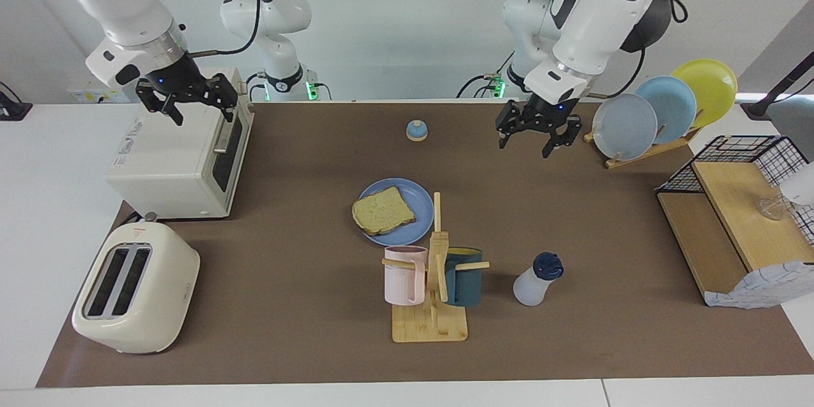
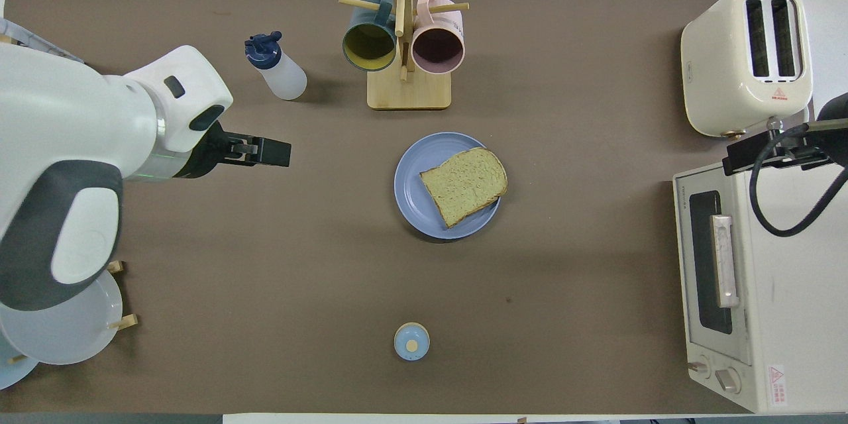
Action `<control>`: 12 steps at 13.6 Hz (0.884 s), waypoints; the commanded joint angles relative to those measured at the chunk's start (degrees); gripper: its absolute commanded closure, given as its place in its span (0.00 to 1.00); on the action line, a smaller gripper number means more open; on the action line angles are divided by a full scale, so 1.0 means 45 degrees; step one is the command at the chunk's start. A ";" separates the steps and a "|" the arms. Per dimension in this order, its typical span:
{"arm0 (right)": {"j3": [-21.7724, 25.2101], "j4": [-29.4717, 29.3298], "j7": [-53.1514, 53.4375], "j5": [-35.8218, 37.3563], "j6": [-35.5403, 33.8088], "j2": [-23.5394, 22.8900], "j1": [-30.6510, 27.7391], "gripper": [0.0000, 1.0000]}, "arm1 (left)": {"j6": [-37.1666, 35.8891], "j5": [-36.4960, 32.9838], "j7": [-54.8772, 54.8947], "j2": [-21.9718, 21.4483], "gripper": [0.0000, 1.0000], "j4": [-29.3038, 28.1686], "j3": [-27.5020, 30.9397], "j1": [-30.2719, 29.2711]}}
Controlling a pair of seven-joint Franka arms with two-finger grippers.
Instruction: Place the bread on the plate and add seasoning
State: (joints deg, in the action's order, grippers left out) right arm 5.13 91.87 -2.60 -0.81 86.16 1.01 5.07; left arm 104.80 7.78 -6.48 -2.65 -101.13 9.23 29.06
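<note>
The bread (image 1: 383, 210) (image 2: 464, 185) lies flat on the medium-blue plate (image 1: 416, 196) (image 2: 409, 180) in the middle of the brown mat. The seasoning (image 1: 537, 278) (image 2: 278, 67), a translucent white bottle with a navy cap, stands by itself beside the mug rack, farther from the robots than the plate. My left gripper (image 1: 526, 143) (image 2: 275, 152) hangs open and empty over bare mat, well apart from the bottle. My right gripper (image 1: 203, 116) (image 2: 737, 158) waits open over the toaster oven, holding nothing.
A wooden mug rack (image 1: 431, 321) (image 2: 409, 89) carries a pink and a teal mug. A cream toaster (image 1: 135, 289) and a toaster oven (image 1: 178, 159) sit at the right arm's end. Also on the table: a small bell (image 1: 416, 131), a dish rack with plates (image 1: 626, 126), a wooden shelf (image 1: 731, 229).
</note>
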 commanded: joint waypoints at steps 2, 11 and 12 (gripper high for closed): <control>-0.0066 0.0015 -0.0301 -0.0035 -0.0143 0.0127 -0.0151 0.00 | -0.3516 -0.1220 0.1510 0.0003 0.00 0.1943 0.0408 -0.0867; -0.0066 -0.0004 -0.0301 -0.0074 -0.0124 0.0127 -0.0131 0.00 | -0.4306 -0.2256 0.3984 -0.0524 0.00 0.1945 0.0488 -0.2981; -0.0066 -0.0004 -0.0301 -0.0074 -0.0143 0.0127 -0.0131 0.00 | -0.3880 -0.2257 0.3535 -0.0543 0.00 0.1965 0.0430 -0.2903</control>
State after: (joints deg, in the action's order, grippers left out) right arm 5.13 91.86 -2.60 -0.81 86.16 1.03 5.07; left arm 85.92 -0.72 12.91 -4.40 -92.25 11.90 15.62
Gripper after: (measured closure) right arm 0.000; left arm 0.000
